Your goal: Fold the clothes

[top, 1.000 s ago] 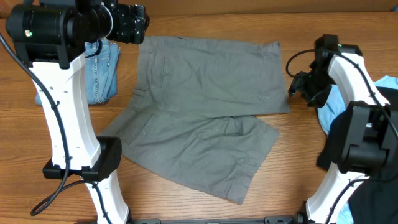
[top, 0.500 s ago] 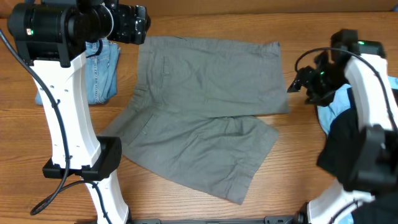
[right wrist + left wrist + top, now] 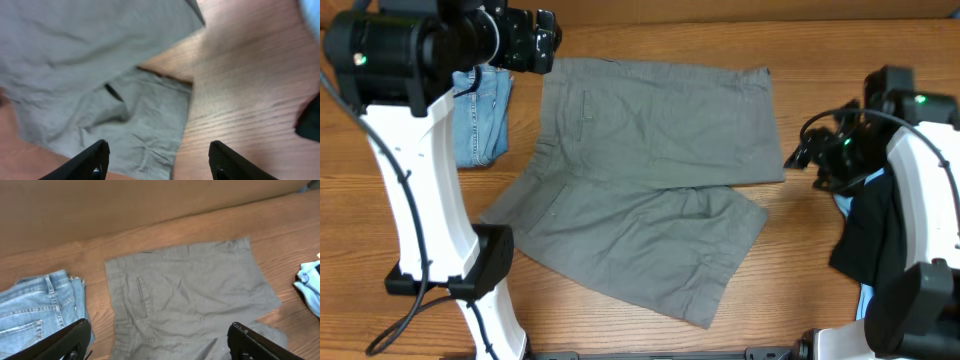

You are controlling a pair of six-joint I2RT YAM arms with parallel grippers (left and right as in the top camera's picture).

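Grey-green shorts (image 3: 650,150) lie spread on the wooden table, one leg flat at the back, the other angled toward the front. They also show in the left wrist view (image 3: 190,295) and the right wrist view (image 3: 100,75). My left gripper (image 3: 548,40) is open and empty, held high above the shorts' back left corner; its fingers frame the shorts in its wrist view (image 3: 160,342). My right gripper (image 3: 798,155) is open and empty, just right of the shorts' right edge; in its wrist view (image 3: 159,160) it is above the front leg's edge.
Folded blue jeans (image 3: 485,115) lie at the back left, also in the left wrist view (image 3: 35,305). A pile of light blue (image 3: 865,185) and black clothes (image 3: 870,240) lies at the right edge by the right arm.
My right arm has risen and moved slightly toward the front. The left arm and the shorts have not moved.
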